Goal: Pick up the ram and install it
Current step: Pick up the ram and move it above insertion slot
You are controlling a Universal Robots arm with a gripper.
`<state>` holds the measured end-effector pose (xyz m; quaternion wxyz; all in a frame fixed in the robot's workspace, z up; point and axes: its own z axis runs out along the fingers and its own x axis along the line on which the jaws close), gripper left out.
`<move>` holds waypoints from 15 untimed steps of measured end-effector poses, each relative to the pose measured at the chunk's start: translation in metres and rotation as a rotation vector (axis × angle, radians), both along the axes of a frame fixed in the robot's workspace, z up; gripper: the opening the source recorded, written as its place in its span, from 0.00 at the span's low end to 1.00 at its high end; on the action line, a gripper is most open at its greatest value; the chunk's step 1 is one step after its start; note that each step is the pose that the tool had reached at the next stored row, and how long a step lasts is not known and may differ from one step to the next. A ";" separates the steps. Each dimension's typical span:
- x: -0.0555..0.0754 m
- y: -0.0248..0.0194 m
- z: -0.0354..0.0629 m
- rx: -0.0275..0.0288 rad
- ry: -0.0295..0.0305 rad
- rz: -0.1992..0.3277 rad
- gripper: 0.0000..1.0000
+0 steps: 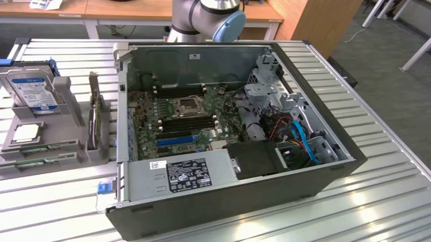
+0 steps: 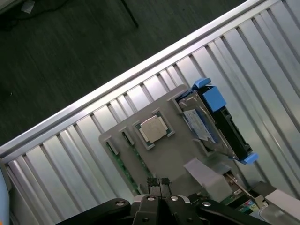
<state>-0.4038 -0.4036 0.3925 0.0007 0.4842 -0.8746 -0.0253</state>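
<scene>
**Pincer shut and empty over the parts holder, ram right by its tips**

At the exterior view's left, near the slatted table's (image 1: pixel 54 189) edge, your ram (image 1: pixel 40 147) stands on its long edge in a slot along the grey holder's (image 1: pixel 64 132) front edge. The open case (image 1: pixel 235 212) and its memory slots (image 1: pixel 187 122) sit to the right. The wrist view adds your gripper (image 2: pixel 159 182), fingers pressed together and holding nothing. The ram (image 2: pixel 121 164) runs lengthwise along the holder's edge toward those tips, with the processor chip (image 2: pixel 153 129) beyond.
</scene>
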 end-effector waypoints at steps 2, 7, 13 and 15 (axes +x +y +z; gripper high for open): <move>0.000 0.0000 0.0000 0.0000 0.0000 0.025 0.10; 0.000 0.0000 0.0000 0.0000 0.0000 0.090 0.10; 0.000 0.0000 0.0000 0.0000 0.0000 0.167 0.10; 0.000 0.0000 0.0000 0.0001 0.0000 0.192 0.10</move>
